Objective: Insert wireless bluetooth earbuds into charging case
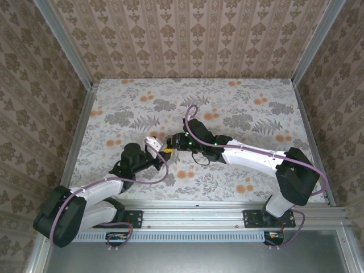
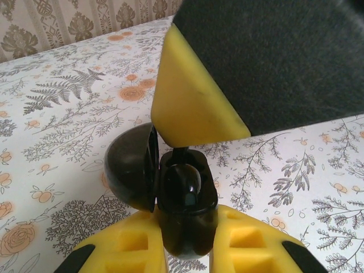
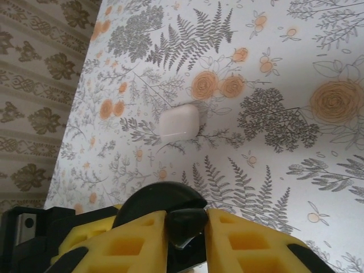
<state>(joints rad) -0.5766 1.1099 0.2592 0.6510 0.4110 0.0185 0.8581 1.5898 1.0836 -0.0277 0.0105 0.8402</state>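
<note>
Left hand [image 2: 187, 223] is clamped shut on a glossy black clamshell case [image 2: 187, 196]. The case body sits upright between the two yellow fingers, with its domed lid [image 2: 131, 170] swung open to the left of them.

Right hand [image 3: 186, 219] is trickier. Its fingers are only a sliver apart and a shiny black piece [image 3: 185, 227] fills the gap between them. I honestly can't tell if it's pinching that piece or just flanking it.

From the left wrist cam, one right-hand finger [image 2: 193, 102] comes down from above, its tip right at the mouth of the open case. Something dark and glossy sits inside the case, but I can't make out what.

The white charging case [image 3: 179, 122] is a smooth rounded pebble, shut, lying flat on the flowery table [image 3: 296, 68]. It's out past the right hand's fingertips and neither hand is touching it.

View differences: the left wrist cam gives the open interior and the hinge side of the black case. The right wrist cam gives just the curved top of the lid [image 3: 159, 199] beyond the fingertips, plus the white case beyond that. From the overhead cam, the left hand [image 1: 161, 156] and right hand [image 1: 172, 145] meet tip to tip, and the white case [image 1: 152, 142] isn't clearly visible. The black case is too small there to read.
</note>
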